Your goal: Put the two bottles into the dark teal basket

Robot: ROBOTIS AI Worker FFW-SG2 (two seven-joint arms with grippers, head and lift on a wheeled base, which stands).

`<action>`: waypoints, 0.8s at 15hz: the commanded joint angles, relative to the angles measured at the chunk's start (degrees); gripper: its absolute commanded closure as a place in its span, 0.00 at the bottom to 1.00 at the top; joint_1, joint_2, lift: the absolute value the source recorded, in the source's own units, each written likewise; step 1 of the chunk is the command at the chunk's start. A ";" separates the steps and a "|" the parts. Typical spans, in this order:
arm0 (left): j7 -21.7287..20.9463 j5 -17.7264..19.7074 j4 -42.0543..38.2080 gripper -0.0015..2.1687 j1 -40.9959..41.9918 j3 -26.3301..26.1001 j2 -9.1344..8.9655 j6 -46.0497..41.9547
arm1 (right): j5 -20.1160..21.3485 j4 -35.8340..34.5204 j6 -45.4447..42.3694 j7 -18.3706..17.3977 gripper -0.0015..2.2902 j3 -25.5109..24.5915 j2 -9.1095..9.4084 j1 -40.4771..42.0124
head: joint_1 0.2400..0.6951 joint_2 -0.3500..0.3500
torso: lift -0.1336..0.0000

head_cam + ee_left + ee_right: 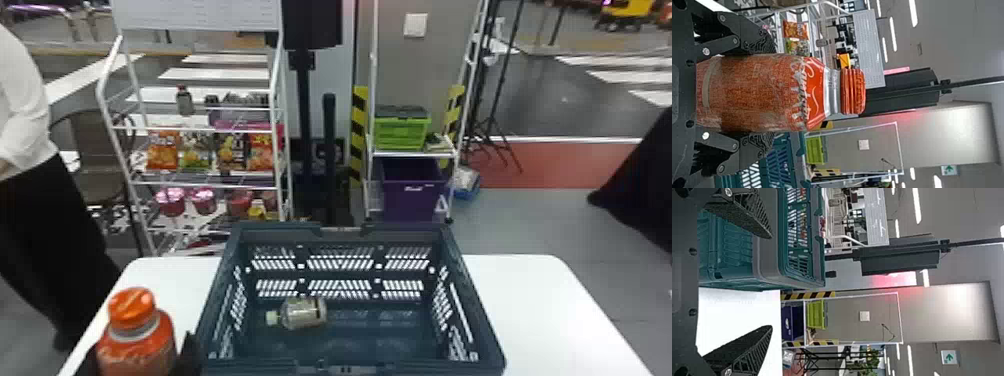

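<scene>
Bottle 1, a clear bottle (302, 313), lies on its side on the floor of the dark teal basket (400, 231), cap toward the left wall. The basket stands on the white table (540, 300). Bottle 2, an orange bottle (137, 345), is upright beside the basket's near left corner, in the left gripper (764, 93). The left gripper's 2 fingers are closed on opposite sides of its body, parted by the bottle's width; cap and shoulder stand free.

The right gripper (770, 282) is parked by the basket's right side, fingers wide apart, with 0 items between them.

Assessment: 1 of 2 bottles is placed; the step in hand is carrying bottle 2 in. Raise it until its base clears the left rim, then travel right over the opening. The bare floor right of bottle 1 appears the better landing spot. Lower well inside before opening the fingers, and withdraw straight up. Risks: the base catching the rim, the fingers striking the wall, or bottle 2 dropping onto bottle 1 and toppling.
</scene>
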 commanded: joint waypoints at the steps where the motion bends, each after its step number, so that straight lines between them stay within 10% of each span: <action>1: 0.00 -2.87 -5.09 0.93 -5.88 -2.85 0.45 12.53 | -0.04 -0.22 -0.15 0.59 0.03 -0.57 0.63 0.72 | 0.57 0.50 | 1.00; 12: -18.46 0.73 11.52 0.93 -35.94 -13.40 -6.32 16.58 | 1.98 -0.75 -8.06 2.79 0.03 -2.94 4.99 8.54 | 0.57 0.50 | 1.00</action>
